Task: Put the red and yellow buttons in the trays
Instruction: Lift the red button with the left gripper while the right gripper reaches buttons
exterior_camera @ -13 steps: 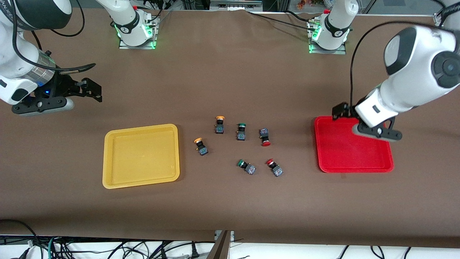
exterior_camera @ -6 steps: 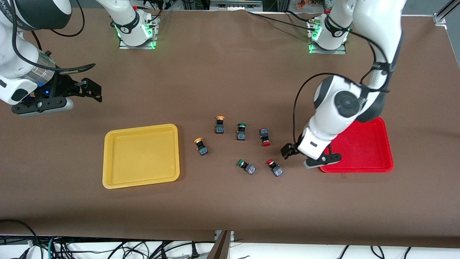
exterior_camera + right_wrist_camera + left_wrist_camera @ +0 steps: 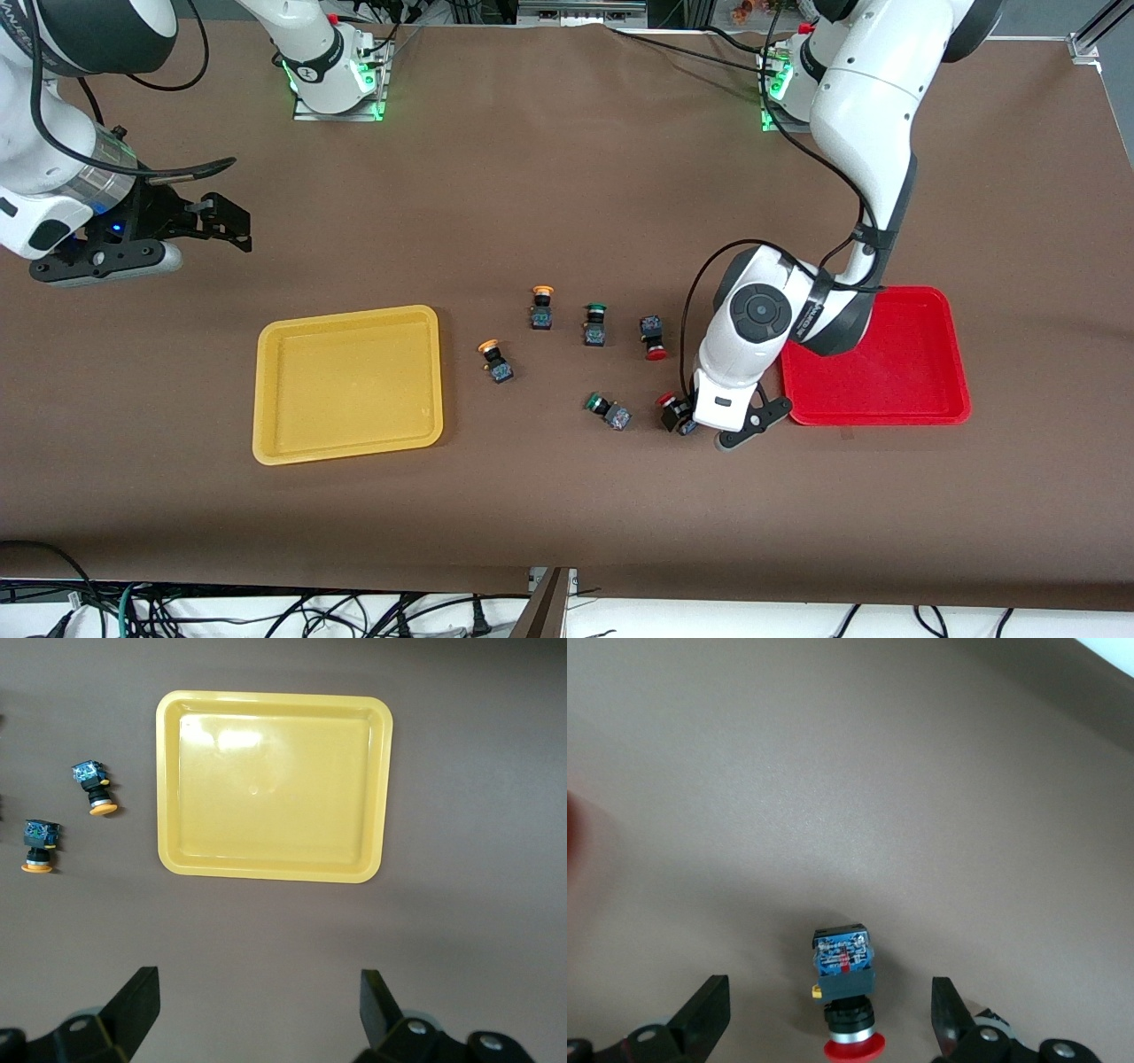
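Red and yellow buttons lie loose on the brown table [image 3: 567, 177], mid-frame in the front view, between the yellow tray [image 3: 347, 383] at lower left of centre and the red tray [image 3: 921, 390] at right. The two yellow-capped buttons [image 3: 542, 307] [image 3: 494, 360] sit nearest the yellow tray. One red button [image 3: 654, 338] lies clear. The other red button [image 3: 671, 413] is partly hidden there by the left claw [image 3: 700, 427], whose fingers can be made out in that view. The left wrist view shows it between the wide-open fingers [image 3: 707, 1017], untouched, its cap cut off at the lower edge. The white arm also covers a corner of the red tray. Two green-capped switches [image 3: 594, 323] [image 3: 607, 409] lie among the buttons.

The right claw [image 3: 232, 223] waits at upper left, open and empty.

Along the lower edge, cables [image 3: 266, 611] trail below the table.
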You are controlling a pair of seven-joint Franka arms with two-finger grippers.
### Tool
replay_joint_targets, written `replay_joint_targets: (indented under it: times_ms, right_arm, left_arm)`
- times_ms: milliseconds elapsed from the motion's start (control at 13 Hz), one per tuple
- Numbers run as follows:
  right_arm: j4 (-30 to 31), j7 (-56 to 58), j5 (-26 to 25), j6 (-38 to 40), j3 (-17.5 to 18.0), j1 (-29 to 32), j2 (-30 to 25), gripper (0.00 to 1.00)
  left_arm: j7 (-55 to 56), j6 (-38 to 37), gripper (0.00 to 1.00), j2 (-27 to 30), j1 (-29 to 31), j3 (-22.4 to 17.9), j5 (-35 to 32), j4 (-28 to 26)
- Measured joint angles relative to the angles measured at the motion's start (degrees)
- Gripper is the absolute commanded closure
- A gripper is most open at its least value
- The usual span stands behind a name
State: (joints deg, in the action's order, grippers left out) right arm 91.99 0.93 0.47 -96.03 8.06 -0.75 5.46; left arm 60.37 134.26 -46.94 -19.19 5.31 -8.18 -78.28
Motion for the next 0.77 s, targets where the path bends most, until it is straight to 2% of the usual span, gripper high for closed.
replay_joint_targets:
  times_ms: [308, 462, 538, 615, 692, 769]
  right_arm:
    - [0.0, 0.0, 0.0, 0.67, 0.01, 0.0, 0.58, 0.0]
    - [0.02, 0.17, 0.0, 1.02, 0.17, -0.09, 1.2, 0.0]
    - [0.06, 0.17, 0.0, 1.1, 0.29, -0.2, 1.67, 0.0]
    - [0.07, 0.17, 0.0, 1.1, 0.47, -0.45, 2.11, 0.0]
    - [0.06, 0.18, 0.0, 1.07, 0.6, -1.09, 2.53, 0.0]
    - [0.06, 0.18, 0.01, 1.0, 0.72, -2.17, 3.13, 0.0]
  left_arm:
    - [2.53, 0.33, 0.0, -2.36, -1.37, -0.35, -0.03, 3.42]
    - [3.7, 0.32, 0.0, -4.41, -4.01, -3.46, -0.49, 4.35]
    - [4.36, 0.35, 0.07, -5.64, -5.47, -5.06, -0.73, 4.43]
    - [4.98, 0.5, 0.52, -6.8, -6.73, -6.03, -0.78, 4.55]
    - [5.63, 0.61, 0.76, -7.71, -7.61, -6.47, -0.82, 4.71]
    - [5.93, 0.64, 0.91, -8.28, -8.1, -6.75, -0.82, 4.93]
